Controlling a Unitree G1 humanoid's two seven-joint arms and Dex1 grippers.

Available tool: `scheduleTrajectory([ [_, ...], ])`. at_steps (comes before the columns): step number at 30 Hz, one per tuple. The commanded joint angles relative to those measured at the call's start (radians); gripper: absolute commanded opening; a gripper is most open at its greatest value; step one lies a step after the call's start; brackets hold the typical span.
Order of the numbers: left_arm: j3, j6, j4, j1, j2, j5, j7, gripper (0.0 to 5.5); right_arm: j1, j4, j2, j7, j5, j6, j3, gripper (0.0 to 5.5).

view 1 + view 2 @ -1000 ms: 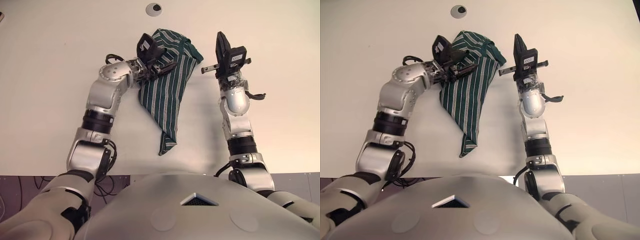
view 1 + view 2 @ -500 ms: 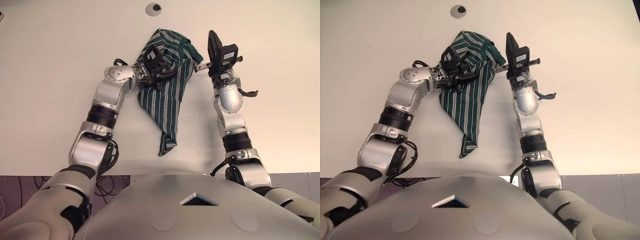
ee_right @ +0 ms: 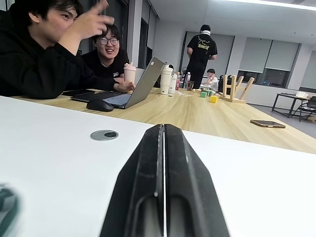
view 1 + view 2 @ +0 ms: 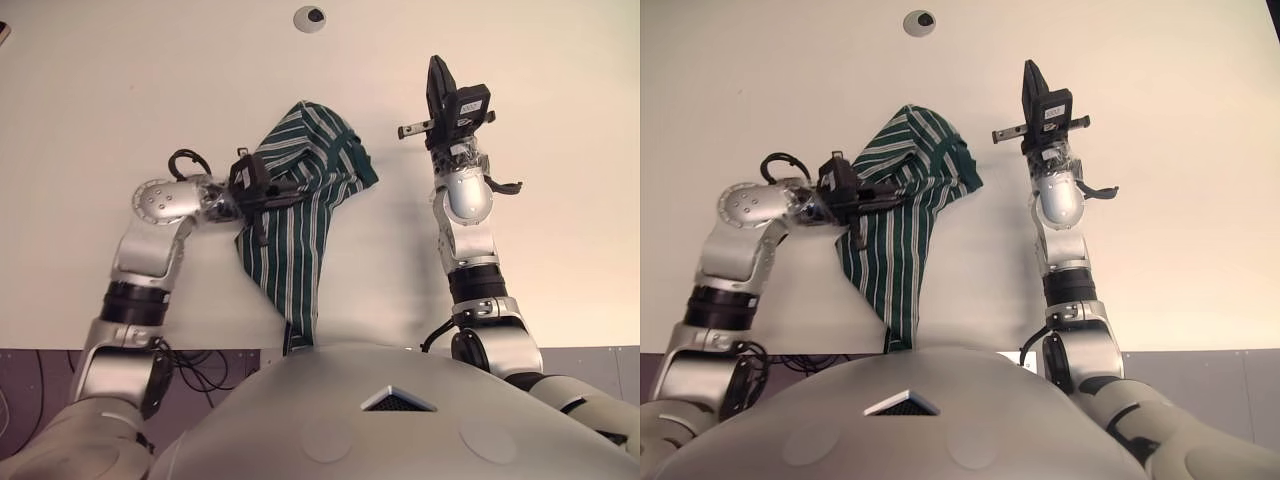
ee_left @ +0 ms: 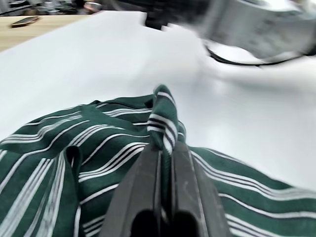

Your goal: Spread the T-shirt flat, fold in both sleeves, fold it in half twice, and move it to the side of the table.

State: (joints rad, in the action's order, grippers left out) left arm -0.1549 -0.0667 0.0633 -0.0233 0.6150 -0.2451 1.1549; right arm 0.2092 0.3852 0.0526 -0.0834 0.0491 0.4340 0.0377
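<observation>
Left eye view: the white surface (image 4: pixel 560 150) carries the striped T-shirt (image 4: pixel 300 230) at its middle, bunched into a wedge whose tail runs to 6 o'clock, perhaps over the near edge. The left claw (image 4: pixel 285 195) pinches a fold on the shirt's 9 o'clock side, likely to drag it open for spreading. The right claw (image 3: pixel 163 127), pressed together and empty, hangs apart at 2 o'clock.

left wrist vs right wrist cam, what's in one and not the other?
Left wrist view: left gripper shut on a raised fold of the green striped T-shirt. Right wrist view: right gripper shut on nothing, a round cable grommet and a wooden desk with a laptop behind. Shared: the white table; a dark blur at the right wrist view's edge may be the shirt.
</observation>
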Motion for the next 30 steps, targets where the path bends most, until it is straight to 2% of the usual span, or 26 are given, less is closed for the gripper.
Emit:
scheduleTrajectory([
  [1, 0.028, 0.044, 0.084, 0.061, 0.115, 0.053, 0.013, 0.46, -0.01, -0.025, 0.01, 0.003, 0.002, -0.01, -0.006, 0.0],
  [9, 0.008, 0.049, 0.165, 0.082, 0.176, 0.061, 0.029, 1.71, -0.005, -0.025, 0.008, 0.007, 0.011, -0.019, 0.0, 0.0],
  [15, 0.11, 0.018, 0.213, -0.01, 0.151, -0.119, 0.028, 1.71, -0.001, -0.024, 0.003, 0.008, 0.021, -0.024, 0.008, 0.0],
  [18, 0.112, -0.012, 0.183, -0.113, 0.14, -0.154, 0.028, 1.71, 0.008, -0.011, -0.001, 0.008, 0.028, -0.025, 0.011, 0.0],
  [22, 0.0, 0.007, 0.002, -0.306, 0.076, 0.002, -0.024, 1.71, 0.022, 0.009, -0.006, 0.012, 0.033, -0.02, 0.011, 0.0],
  [25, -0.111, 0.085, -0.245, -0.442, -0.01, 0.168, -0.079, 1.71, 0.031, 0.026, -0.008, 0.015, 0.033, -0.014, 0.012, 0.0],
  [30, -0.212, 0.219, -0.664, -0.625, -0.171, 0.338, -0.194, 1.71, 0.047, 0.052, -0.009, 0.019, 0.028, -0.004, 0.012, 0.0],
])
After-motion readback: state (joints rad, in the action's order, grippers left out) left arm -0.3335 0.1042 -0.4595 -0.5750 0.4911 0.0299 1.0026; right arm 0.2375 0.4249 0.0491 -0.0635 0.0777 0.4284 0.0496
